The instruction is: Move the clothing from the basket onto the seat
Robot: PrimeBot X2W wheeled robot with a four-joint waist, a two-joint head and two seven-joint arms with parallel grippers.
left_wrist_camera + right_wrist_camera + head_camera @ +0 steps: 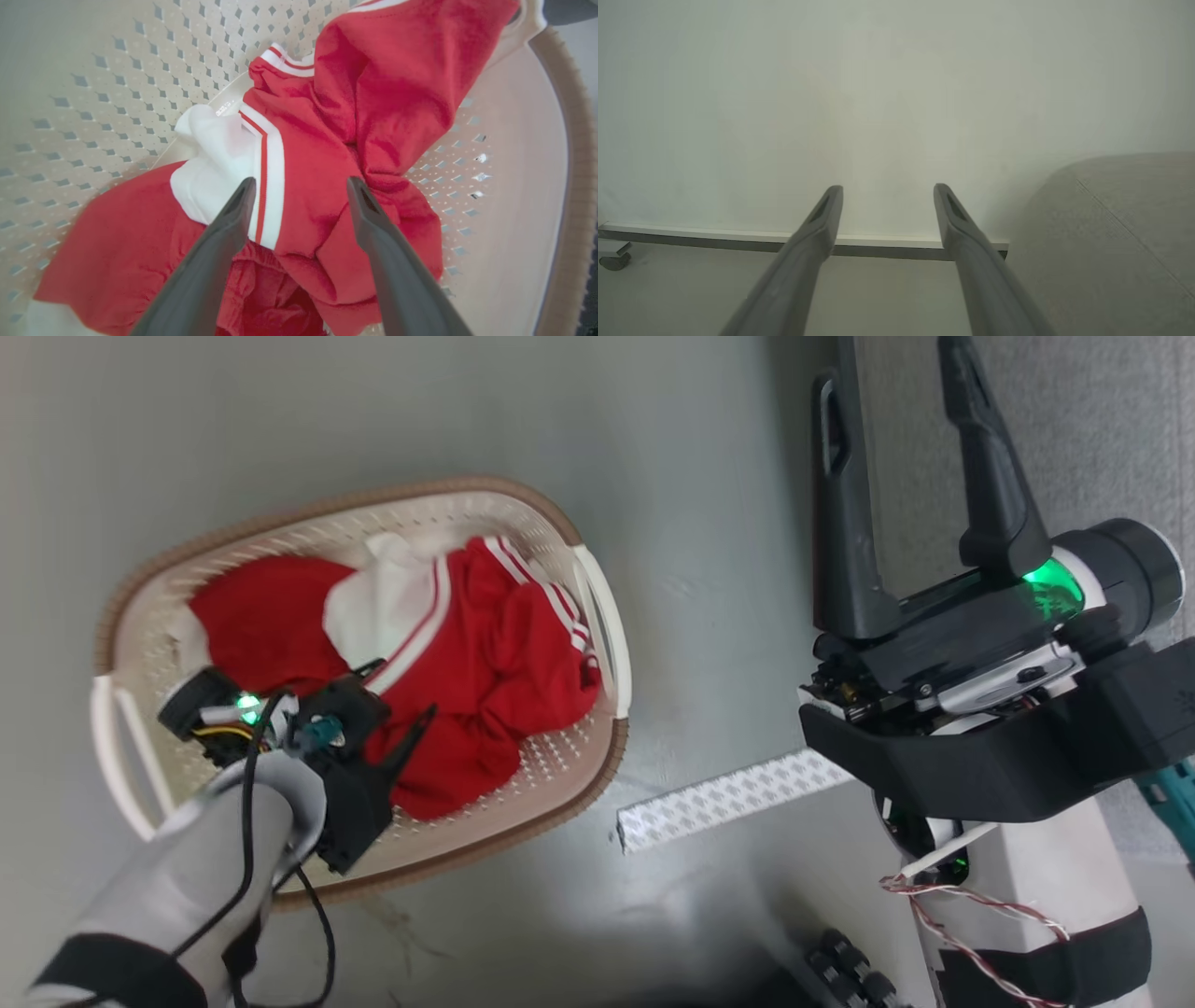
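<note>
Left pincer (301, 186): fingers apart, poised just above the clothing (327, 140), which lies heaped in the basket (551, 513). I should descend astride the striped fold and close deep for a full bunch. Right pincer (887, 191): apart, empty, near the seat (1120, 224)

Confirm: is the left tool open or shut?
Open: the left tool has its fingers spread apart over the clothing in the basket.

- The clothing (485, 653) is piled in the basket (373, 497).
- The basket is set on the floor (700, 569), well left of the seat (1102, 429).
- The left gripper (299, 184) is held over the clothing.
</note>
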